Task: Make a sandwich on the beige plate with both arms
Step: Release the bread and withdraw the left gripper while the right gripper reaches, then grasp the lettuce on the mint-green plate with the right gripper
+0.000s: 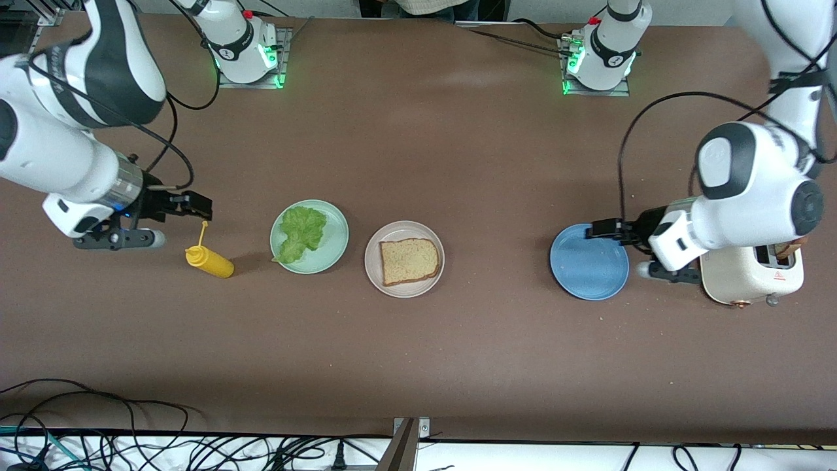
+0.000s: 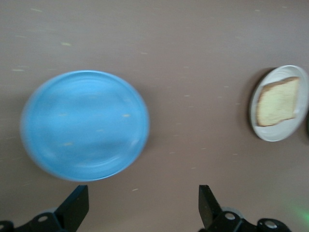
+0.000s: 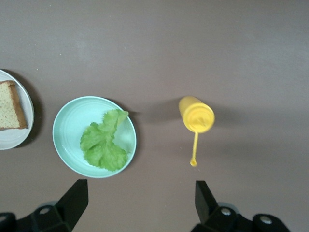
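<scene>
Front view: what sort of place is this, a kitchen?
More likely a robotics lab staged as a kitchen: two white robot arms bolted to a brown table, loose cables along its edge, and food props like bread and a toaster.

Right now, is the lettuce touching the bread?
Apart. In the front view the lettuce lies on the green plate and the bread slice on the beige plate, with bare table between the two plates.

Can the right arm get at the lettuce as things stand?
Probably yes. The right gripper is open, above the mustard bottle, and the lettuce lies uncovered on the green plate just beside it. Only the bottle stands near that path.
</scene>
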